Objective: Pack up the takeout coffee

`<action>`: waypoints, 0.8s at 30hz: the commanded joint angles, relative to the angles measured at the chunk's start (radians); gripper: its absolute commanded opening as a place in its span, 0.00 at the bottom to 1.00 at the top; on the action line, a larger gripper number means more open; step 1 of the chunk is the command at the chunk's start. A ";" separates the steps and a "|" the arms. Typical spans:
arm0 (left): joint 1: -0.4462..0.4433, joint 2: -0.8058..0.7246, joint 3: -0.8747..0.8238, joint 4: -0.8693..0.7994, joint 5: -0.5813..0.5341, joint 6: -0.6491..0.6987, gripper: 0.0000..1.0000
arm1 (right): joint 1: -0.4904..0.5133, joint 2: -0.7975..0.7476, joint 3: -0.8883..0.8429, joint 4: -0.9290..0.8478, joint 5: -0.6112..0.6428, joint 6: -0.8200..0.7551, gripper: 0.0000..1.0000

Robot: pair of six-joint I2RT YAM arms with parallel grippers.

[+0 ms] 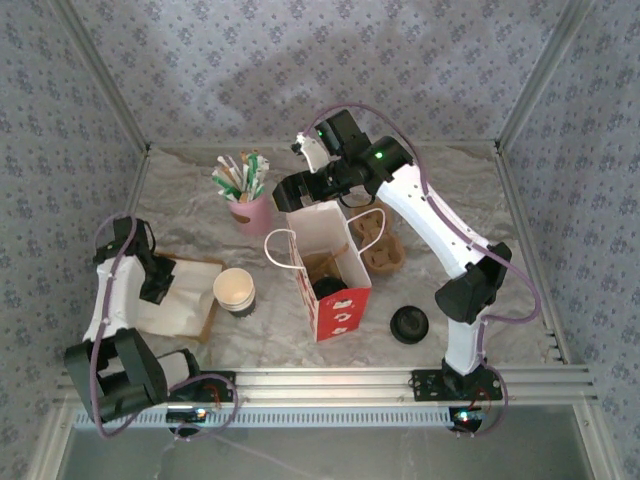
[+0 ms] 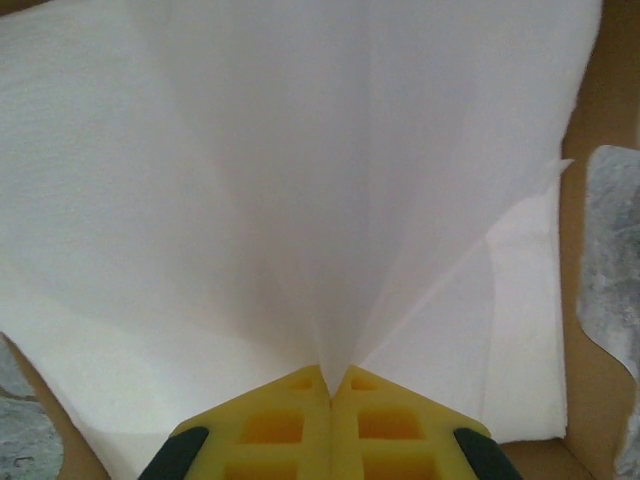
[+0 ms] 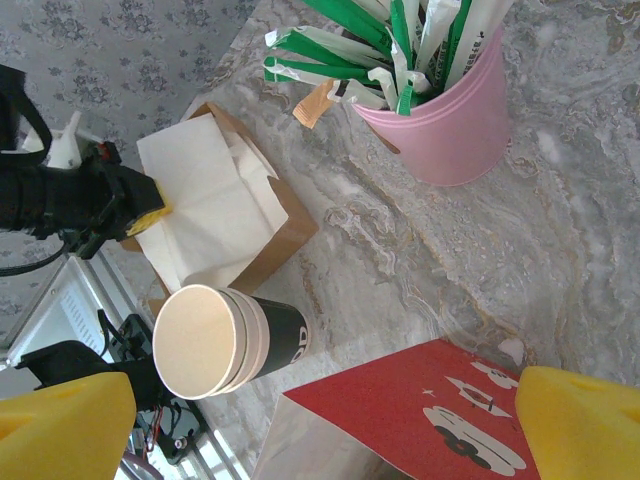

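Top view: on the marble table point(image 1: 480, 190) we see the red-and-white paper bag point(image 1: 340, 300) upright and open at centre frame, a dark cup point(image 1: 327, 287) inside it. White napkins point(image 2: 300, 180) lie at the left, the cardboard carrier point(image 1: 382, 245) just right of the bag, the pink cup point(image 1: 250, 212) of stirrers upper left of it, stacked paper cups point(image 1: 235, 290) to its left, and a black lid point(image 1: 409, 324) at lower right. The left gripper point(image 2: 330, 385) – jaws closed – pinches a napkin fold; the right gripper point(image 3: 325, 400) – jaws spread wide – hangs by the bag's far edge.
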 commanded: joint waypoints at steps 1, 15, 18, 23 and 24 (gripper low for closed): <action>0.006 -0.063 0.052 -0.065 -0.019 0.029 0.00 | 0.004 -0.041 0.007 -0.005 -0.012 -0.015 1.00; 0.006 -0.177 0.150 -0.149 -0.024 0.110 0.00 | 0.010 -0.044 0.021 -0.013 -0.010 -0.003 1.00; 0.006 -0.203 0.188 -0.169 -0.032 0.145 0.00 | 0.009 -0.050 0.017 -0.013 -0.026 -0.009 1.00; 0.006 -0.251 0.268 -0.178 0.014 0.226 0.00 | 0.001 -0.071 0.013 0.008 -0.058 -0.005 1.00; 0.006 -0.255 0.289 -0.183 0.027 0.238 0.00 | 0.000 -0.078 0.006 0.021 -0.066 0.000 1.00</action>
